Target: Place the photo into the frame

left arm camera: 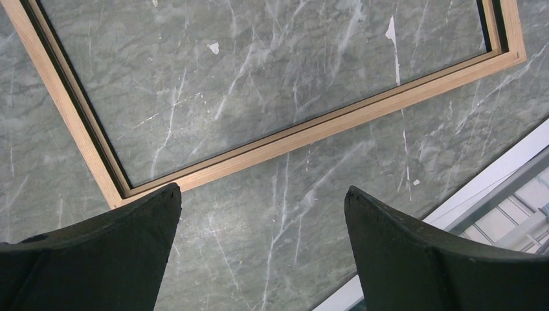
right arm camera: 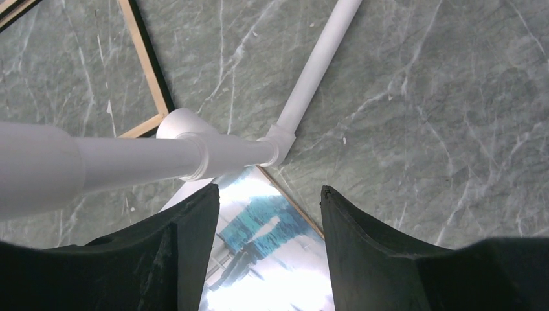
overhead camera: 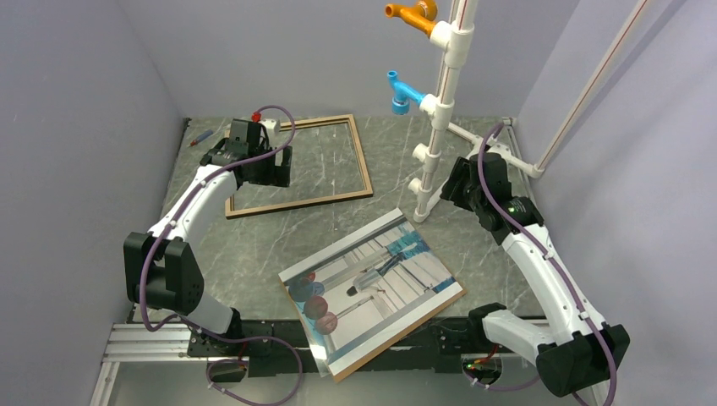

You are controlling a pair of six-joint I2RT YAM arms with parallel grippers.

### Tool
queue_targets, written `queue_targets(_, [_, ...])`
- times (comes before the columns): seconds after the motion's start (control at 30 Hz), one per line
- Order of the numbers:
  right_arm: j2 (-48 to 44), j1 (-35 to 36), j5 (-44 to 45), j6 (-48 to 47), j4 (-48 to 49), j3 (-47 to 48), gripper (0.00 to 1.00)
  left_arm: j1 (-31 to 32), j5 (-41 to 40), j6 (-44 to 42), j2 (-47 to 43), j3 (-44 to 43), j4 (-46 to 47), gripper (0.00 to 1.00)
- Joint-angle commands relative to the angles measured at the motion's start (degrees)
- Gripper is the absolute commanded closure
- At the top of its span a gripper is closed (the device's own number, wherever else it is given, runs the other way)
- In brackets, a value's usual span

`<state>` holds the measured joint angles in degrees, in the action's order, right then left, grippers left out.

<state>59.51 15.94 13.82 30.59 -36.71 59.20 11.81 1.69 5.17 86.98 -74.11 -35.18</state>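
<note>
The grey-green marbled surface (overhead camera: 254, 245) carries everything. A tall white pipe stand (overhead camera: 442, 101) rises from its far right part, with feet spreading along the surface. The frame (overhead camera: 300, 201) lies flat at the far left, light wood face up, with only bare marble inside its rails. The photo (overhead camera: 372, 288) lies picture side up at the near middle, turned askew and outside the frame (a strip of marble separates them). A brown board (overhead camera: 423, 320) shows along the photo's near right edge, and its nearest corner juts out well past the surface's near edge.

The left gripper (left arm camera: 262, 194) hangs over the frame's left end, fingers (left arm camera: 145, 220) spread wide with nothing between them. The right gripper (right arm camera: 268, 191) hangs above the photo's far corner beside the stand's base, fingers (right arm camera: 362, 227) apart and empty. A blue fitting (overhead camera: 404, 91) and an orange fitting (overhead camera: 412, 14) stick out from the stand's upright.
</note>
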Motion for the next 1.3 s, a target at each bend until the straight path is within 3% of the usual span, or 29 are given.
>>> queue_targets(0.0, [-0.9, 0.0, -1.8, -1.1, 1.8, 2.2, 0.38, -0.3, 0.6, -0.2, -0.1, -1.7, 0.1, 0.01])
queue_targets(0.37, [-1.9, 0.1, -5.7, -1.7, -1.0, 0.8, 0.37, -0.3, 1.2, -0.2, 0.8, -2.0, -0.3, 0.01])
queue_targets(0.8, [-13.0, 0.8, -19.8, 3.6, -7.0, -14.9, 0.37, -0.3, -0.7, -1.9, 5.9, -1.6, 0.2, 0.01])
queue_targets(0.9, [-14.7, 4.0, -22.6, 7.1, -4.4, -19.8, 0.37, -0.3, 0.1, -3.0, 7.6, -1.0, 1.6, 0.01])
queue_targets(1.1, [-14.0, 17.4, -18.8, 15.0, 0.3, -24.1, 0.36, -0.3, 3.4, -9.0, 9.6, 1.1, 5.9, 0.01])
queue_targets(1.27, [-12.5, 23.2, -17.4, 18.2, 3.8, -25.3, 0.36, -0.3, 4.9, -11.6, 11.9, 1.9, 7.5, 0.01])
